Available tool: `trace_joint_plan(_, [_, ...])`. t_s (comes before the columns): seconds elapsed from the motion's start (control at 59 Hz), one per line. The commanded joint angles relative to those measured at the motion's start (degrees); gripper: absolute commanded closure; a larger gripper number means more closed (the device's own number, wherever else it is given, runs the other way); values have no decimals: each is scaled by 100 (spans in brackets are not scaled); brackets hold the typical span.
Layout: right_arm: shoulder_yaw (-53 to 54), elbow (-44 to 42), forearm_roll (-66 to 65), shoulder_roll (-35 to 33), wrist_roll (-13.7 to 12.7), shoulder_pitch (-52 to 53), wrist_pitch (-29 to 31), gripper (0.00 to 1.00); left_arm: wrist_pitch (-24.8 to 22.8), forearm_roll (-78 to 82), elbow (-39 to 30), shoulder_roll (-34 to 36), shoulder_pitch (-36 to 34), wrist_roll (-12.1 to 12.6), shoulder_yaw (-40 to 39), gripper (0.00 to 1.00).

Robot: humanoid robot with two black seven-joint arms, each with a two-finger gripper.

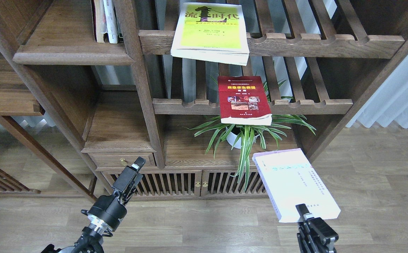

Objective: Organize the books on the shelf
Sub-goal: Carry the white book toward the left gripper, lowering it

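My right gripper (303,213) is shut on the near edge of the pale lavender-white book (295,182). It holds the book flat, low at the right, in front of the cabinet. The yellow-green book (209,31) lies on the upper slatted rack and overhangs its front rail. On the middle rack lies the dark red book (244,100), which also overhangs its rail. The solid shelf (66,54) is at the upper left, with a few upright books (105,21) at its back right. Low at the left, my left gripper (137,167) points up toward the drawer and holds nothing.
A spider plant in a white pot (237,138) stands on the cabinet top under the red book, its leaves hanging near the held book. The low cabinet (204,182) has slatted doors. A thick upright post (140,88) separates the shelf from the racks.
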Motion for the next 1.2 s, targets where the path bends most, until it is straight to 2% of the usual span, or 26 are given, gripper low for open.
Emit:
trace_joint_plan(0.0, [-140,-8,-60,-26,-57,-247,1,95,0,-642,-182,245,-1,7,159,0])
trace_joint_plan(0.169, [-210,-8,-60,-97,-189,-168,1,95,0,-1179,-182,712,-71,60,432,0])
trace_joint_plan(0.254, [-359,-8,-60,-184,-268,-115,1,95,0,-1398,-191,992,-106,112,826,0])
trace_joint_plan(0.61, [-817,-52,-60,-580,-294,623,1,95,0,-1434,-208,1635,-826,139,2207,0])
trace_joint_plan(0.814, [-1072,-131,-60,-607,-303,1186,1,95,0,-1434,-296,1652,-1003,139,2339,0])
trace_joint_plan(1.034, [-1572,-368,-104,-501,-312,1563,1,95,0,-1627,-1113,2039,-1011,139,2357,0])
trace_joint_plan(1.186, [-1766,-368,-166,-378,-435,1626,1,95,0,-1636,-1122,2241,-1011,139,2348,0])
